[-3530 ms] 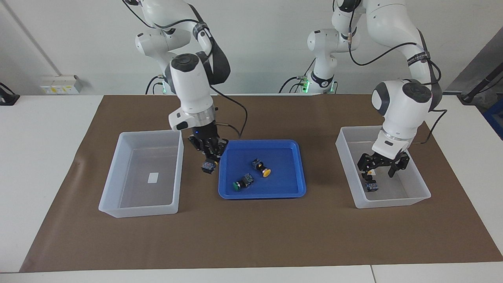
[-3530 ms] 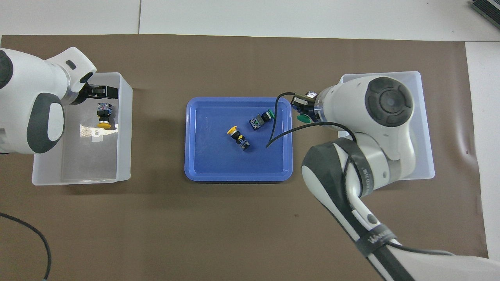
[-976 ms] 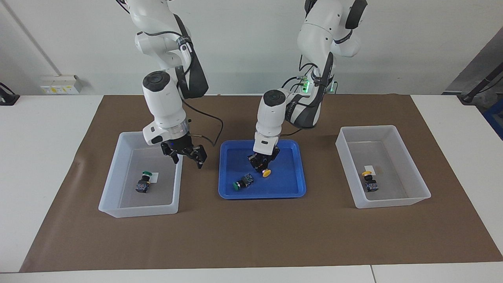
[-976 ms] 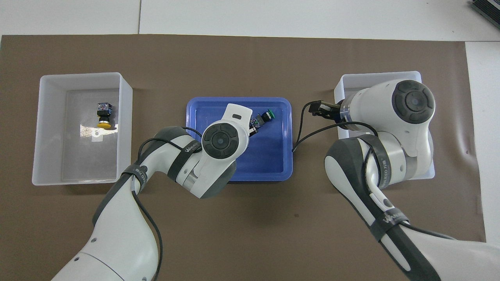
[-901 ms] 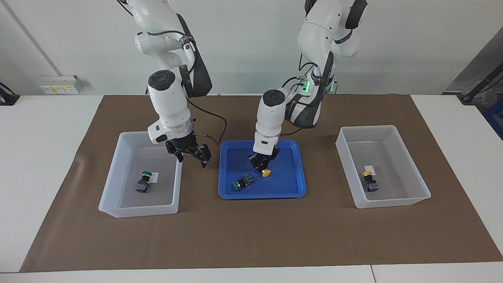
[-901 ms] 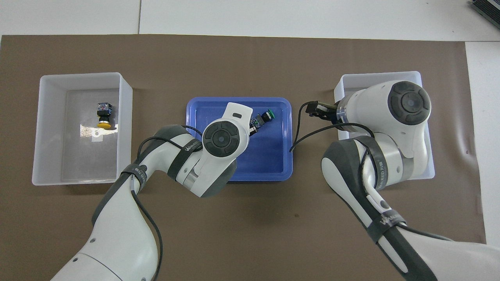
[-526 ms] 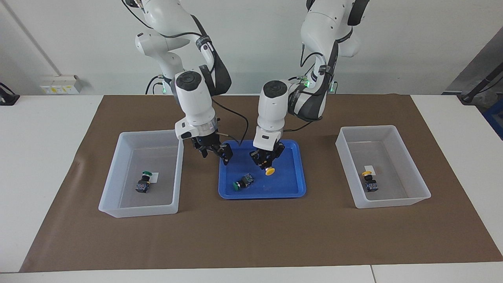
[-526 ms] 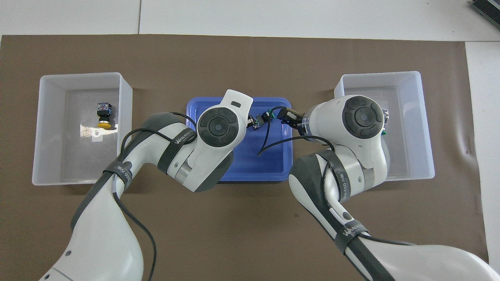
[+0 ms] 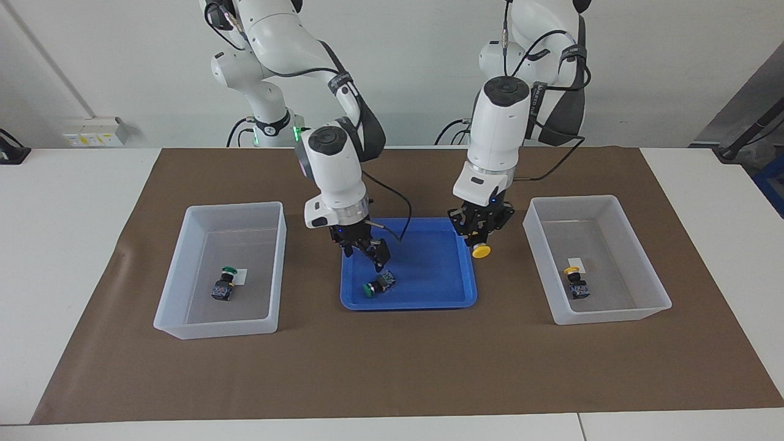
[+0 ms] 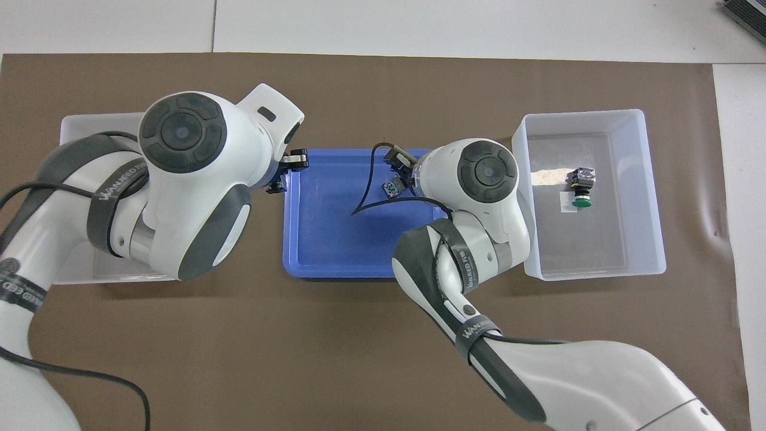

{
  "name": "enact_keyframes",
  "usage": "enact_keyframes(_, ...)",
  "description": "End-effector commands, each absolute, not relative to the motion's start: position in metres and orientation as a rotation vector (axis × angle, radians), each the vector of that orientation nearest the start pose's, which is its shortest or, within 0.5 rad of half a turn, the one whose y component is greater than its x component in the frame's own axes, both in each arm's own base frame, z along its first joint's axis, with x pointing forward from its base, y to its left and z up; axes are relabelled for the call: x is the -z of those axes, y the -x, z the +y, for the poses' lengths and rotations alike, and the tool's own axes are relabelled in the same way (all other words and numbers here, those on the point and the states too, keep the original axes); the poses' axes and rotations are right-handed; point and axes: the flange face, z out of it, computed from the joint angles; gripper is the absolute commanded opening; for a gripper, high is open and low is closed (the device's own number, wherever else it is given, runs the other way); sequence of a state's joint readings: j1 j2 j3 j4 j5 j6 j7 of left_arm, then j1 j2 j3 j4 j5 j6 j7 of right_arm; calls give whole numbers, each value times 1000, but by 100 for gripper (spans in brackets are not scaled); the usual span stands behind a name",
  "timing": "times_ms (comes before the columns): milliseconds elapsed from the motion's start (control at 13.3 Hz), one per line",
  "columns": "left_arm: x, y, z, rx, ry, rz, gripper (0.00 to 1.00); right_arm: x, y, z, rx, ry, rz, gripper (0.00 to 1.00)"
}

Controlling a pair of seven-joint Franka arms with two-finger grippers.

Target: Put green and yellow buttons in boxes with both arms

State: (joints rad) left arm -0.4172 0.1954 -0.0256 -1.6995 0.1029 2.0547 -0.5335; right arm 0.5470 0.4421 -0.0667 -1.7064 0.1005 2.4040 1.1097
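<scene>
My left gripper (image 9: 479, 237) is shut on a yellow button (image 9: 481, 251) and holds it in the air over the blue tray's (image 9: 429, 275) edge toward the left arm's end. My right gripper (image 9: 366, 256) is open, low over the tray, just above a green button (image 9: 378, 283) lying on its side there. One box (image 9: 236, 207) at the right arm's end holds a green button (image 9: 223, 285). The other box (image 9: 576, 199) at the left arm's end holds a yellow button (image 9: 576, 283). In the overhead view the left arm covers most of that box.
The tray and both boxes stand on a brown mat (image 9: 392, 367) over the white table. A black cable (image 9: 392, 208) hangs from the right wrist over the tray.
My left gripper has lifted the yellow button out of the tray and carried it toward the left arm's end. My right gripper, open, has moved from its box to over the tray's green button.
</scene>
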Motion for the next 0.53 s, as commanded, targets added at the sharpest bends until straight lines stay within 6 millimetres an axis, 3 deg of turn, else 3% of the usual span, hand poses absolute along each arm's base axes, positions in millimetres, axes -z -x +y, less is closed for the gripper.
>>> enact_keyframes(0,-511,-588,-225,237,3140,29,0,-343,-626,344,196,2719,1036,100)
enact_keyframes(150,-516,-595,-185,199,3129,122,0,-326,-616,343,161,2754,1038,100)
enact_keyframes(375,-507,-602,-124,152,3123,224,0,-303,-615,342,149,2775,1044,100)
enact_keyframes(451,-500,-600,-106,142,3118,241,0,-292,-606,347,131,2807,1010,100)
